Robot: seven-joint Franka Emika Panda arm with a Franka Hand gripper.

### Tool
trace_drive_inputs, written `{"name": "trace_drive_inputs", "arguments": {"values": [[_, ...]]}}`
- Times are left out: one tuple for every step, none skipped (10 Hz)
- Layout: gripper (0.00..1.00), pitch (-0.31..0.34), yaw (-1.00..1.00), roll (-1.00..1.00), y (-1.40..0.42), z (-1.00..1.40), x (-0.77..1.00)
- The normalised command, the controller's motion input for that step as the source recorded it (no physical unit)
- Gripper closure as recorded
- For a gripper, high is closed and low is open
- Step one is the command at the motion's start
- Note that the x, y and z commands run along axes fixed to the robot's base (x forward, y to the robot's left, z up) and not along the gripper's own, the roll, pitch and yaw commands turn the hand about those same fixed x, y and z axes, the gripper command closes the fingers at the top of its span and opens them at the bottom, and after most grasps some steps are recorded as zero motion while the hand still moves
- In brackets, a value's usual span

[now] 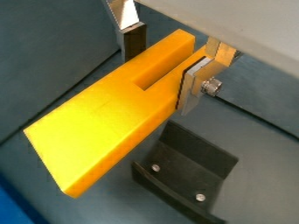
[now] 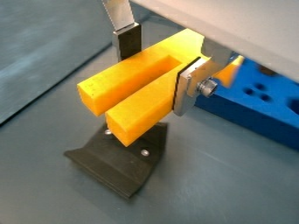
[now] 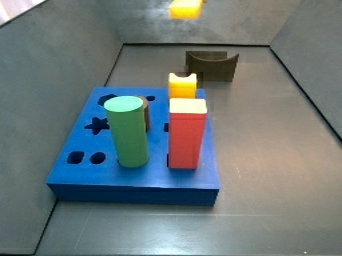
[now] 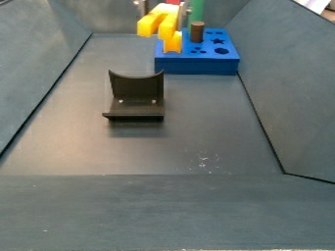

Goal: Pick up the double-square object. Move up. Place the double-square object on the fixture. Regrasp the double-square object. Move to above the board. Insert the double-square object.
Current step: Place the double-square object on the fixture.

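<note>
My gripper (image 1: 163, 66) is shut on the double-square object (image 1: 111, 122), a long yellow-orange bar with one end split into two prongs. It holds the bar near one end, in the air above the fixture (image 1: 187, 171). Both wrist views show this; in a wrist view the gripper (image 2: 159, 66) holds the bar (image 2: 128, 92) level over the dark fixture (image 2: 122, 162). The silver fingers (image 1: 191, 83) with dark pads stand on either side of the bar. In a side view the bar (image 3: 185, 8) hangs high above the fixture (image 3: 211, 65). The blue board (image 3: 80, 170) lies nearer the camera there.
On the board stand a green cylinder (image 3: 127, 130), a red block (image 3: 187, 135) and a short bright-yellow notched block (image 3: 182, 85). Grey walls enclose the dark floor. In a side view the fixture (image 4: 133, 96) stands in front of the board (image 4: 216, 61).
</note>
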Motion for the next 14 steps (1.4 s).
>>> {"name": "trace_drive_inputs", "arguments": {"values": [[1.00, 0.052, 0.85, 0.04, -0.05, -0.01, 0.84], [1.00, 0.069, 0.61, 0.03, -0.03, -0.01, 0.73], [1.00, 0.088, 0.32, 0.02, -0.01, 0.00, 0.59], [1.00, 0.062, 0.03, -1.00, -0.12, -0.09, 0.55], [1.00, 0.069, -0.01, -1.00, -0.08, -0.08, 0.44], [1.00, 0.081, -0.02, -1.00, -0.01, -0.05, 0.36], [1.00, 0.098, -0.03, -1.00, 0.01, -0.03, 0.30], [1.00, 0.109, -0.04, -1.00, 0.02, -0.02, 0.24], [1.00, 0.120, -0.05, -1.00, 0.03, -0.02, 0.16], [1.00, 0.129, -0.06, -1.00, 0.04, -0.02, 0.10], [1.00, 0.129, -0.07, -1.00, 0.04, -0.01, 0.08], [1.00, 0.130, -0.09, -1.00, 0.04, -0.01, 0.07], [1.00, 0.140, -0.12, -1.00, 0.04, -0.02, 0.08], [1.00, 0.140, -0.13, -0.88, 0.05, -0.02, 0.10]]}}
